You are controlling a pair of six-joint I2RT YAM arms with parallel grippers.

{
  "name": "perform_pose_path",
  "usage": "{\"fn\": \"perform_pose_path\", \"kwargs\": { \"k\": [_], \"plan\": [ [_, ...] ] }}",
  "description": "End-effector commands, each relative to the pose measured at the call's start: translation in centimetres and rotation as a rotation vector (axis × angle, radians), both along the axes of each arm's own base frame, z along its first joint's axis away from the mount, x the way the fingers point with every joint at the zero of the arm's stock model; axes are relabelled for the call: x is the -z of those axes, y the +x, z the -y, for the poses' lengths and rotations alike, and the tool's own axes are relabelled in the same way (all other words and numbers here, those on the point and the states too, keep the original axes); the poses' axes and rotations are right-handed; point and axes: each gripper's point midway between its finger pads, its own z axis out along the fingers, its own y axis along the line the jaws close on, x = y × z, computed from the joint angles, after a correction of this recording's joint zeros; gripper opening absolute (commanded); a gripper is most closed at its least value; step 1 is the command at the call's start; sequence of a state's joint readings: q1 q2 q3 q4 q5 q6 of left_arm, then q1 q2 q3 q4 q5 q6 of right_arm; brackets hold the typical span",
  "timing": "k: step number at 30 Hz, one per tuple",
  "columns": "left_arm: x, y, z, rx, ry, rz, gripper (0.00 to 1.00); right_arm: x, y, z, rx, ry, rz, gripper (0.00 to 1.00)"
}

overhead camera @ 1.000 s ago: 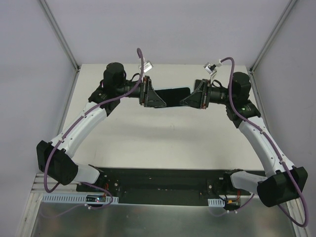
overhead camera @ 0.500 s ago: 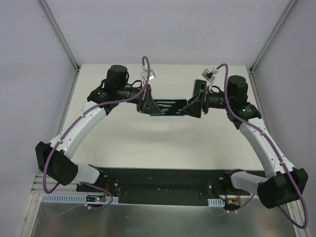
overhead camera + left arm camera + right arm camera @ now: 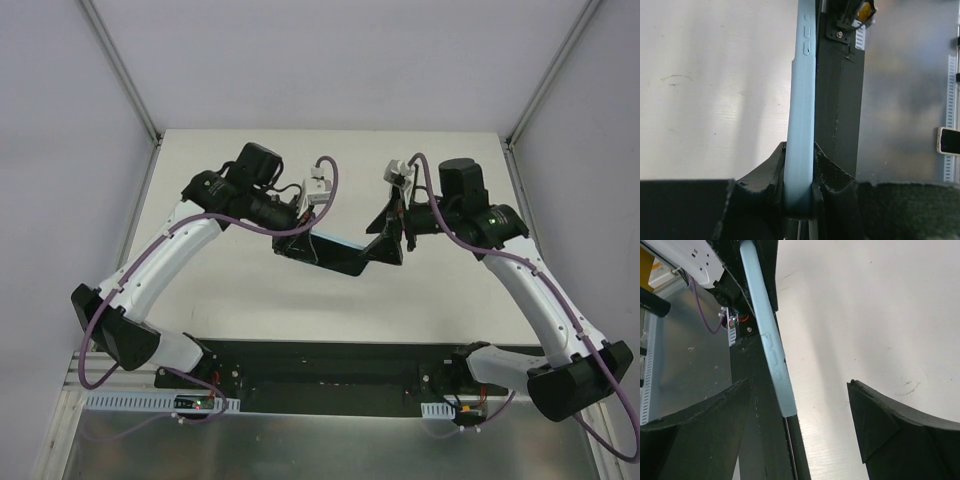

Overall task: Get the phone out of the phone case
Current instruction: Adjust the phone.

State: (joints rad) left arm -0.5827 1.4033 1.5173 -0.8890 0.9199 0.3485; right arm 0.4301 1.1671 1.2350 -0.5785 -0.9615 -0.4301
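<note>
Phone case (image 3: 801,125), pinched edge-on at one end by the left fingers (image 3: 836,172), points its long axis between the open right fingers (image 3: 885,430).

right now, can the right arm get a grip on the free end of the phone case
Probably yes: the right gripper is open with the free end of the phone case between its fingers, nothing else in the gap, and the left gripper clamps the other end.

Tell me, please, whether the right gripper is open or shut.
Open. The right gripper has its black fingers wide apart, with the light blue phone case between them.
</note>
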Motion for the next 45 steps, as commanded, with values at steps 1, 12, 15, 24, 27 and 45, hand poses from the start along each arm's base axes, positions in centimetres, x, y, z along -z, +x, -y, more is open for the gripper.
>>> {"fn": "perform_pose_path", "kwargs": {
  "k": [1,12,15,24,27,45],
  "plan": [
    [-1.0,-0.9,0.2,0.078,0.023,0.103,0.00,-0.5,-0.8,-0.5,-0.074,-0.013,0.058,0.85],
    [-2.2,-0.6,2.0,0.114,-0.008,0.098,0.00,1.4,-2.4,-1.6,-0.138,-0.015,0.010,0.78],
    [-2.4,-0.5,2.3,0.124,-0.019,0.090,0.00,1.7,-2.5,-1.9,-0.149,-0.011,-0.004,0.75],
    [-3.2,-1.3,2.5,0.154,-0.059,0.067,0.00,2.7,-2.2,-2.4,-0.159,-0.026,-0.023,0.66],
    [-3.2,-1.5,2.5,0.158,-0.063,0.064,0.00,2.7,-2.2,-2.5,-0.161,-0.024,-0.028,0.59],
    [-2.7,0.0,3.2,0.119,-0.051,0.075,0.23,2.1,-3.0,-2.2,-0.168,-0.021,-0.058,0.00]
  ]
}}
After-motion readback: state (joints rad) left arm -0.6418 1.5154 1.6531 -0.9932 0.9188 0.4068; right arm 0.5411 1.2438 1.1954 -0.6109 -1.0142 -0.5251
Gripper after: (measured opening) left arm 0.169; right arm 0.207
